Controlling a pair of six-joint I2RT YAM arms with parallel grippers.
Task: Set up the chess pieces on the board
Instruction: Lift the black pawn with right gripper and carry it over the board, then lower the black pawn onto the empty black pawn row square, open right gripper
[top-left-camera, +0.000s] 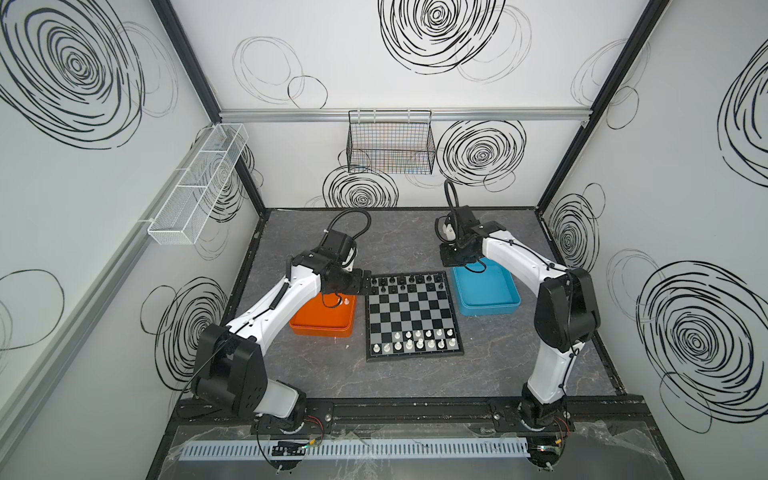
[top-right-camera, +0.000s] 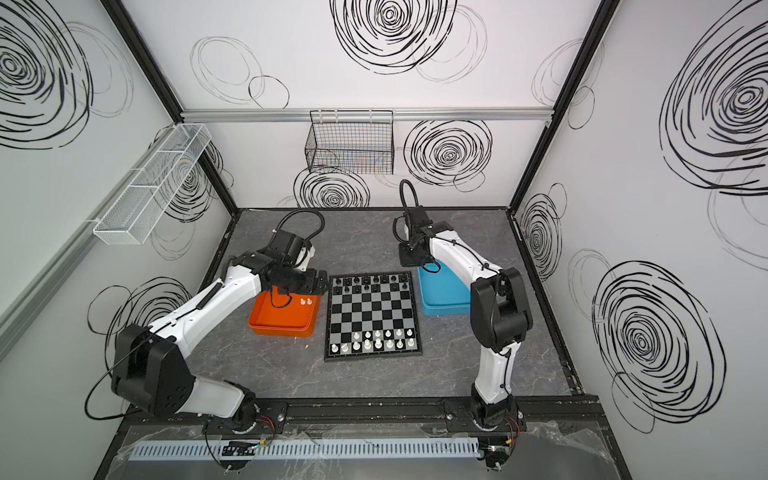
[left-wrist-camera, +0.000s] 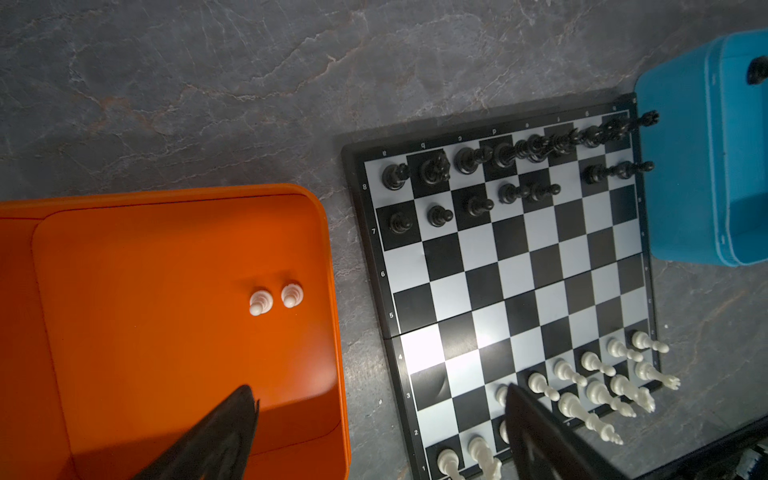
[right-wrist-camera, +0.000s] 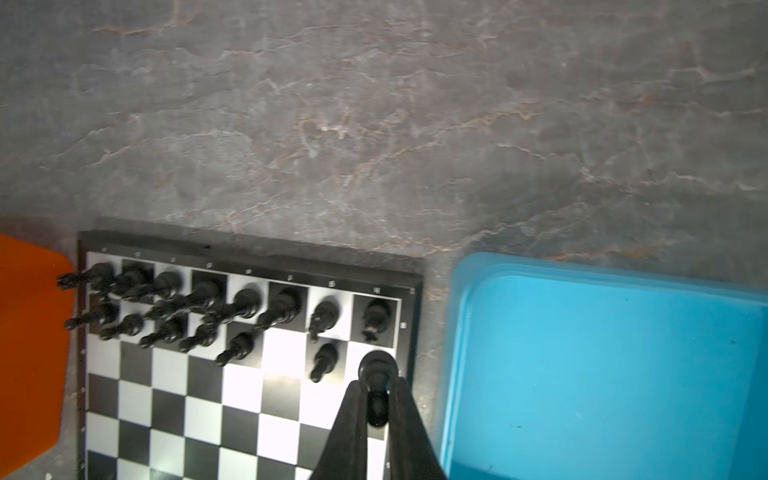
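Observation:
The board lies mid-table, with black chess pieces on its two far rows and white ones on its two near rows. Two white pawns stand in the orange tray. My right gripper is shut on a black pawn, which it holds by the head over the board's far right corner; I cannot tell whether its base touches the square. My left gripper hangs open and holds nothing, above the gap between the orange tray and the board's far left corner.
The orange tray sits against the board's left side and a blue tray against its far right side. A black wire basket hangs on the back wall and a white mesh shelf on the left wall.

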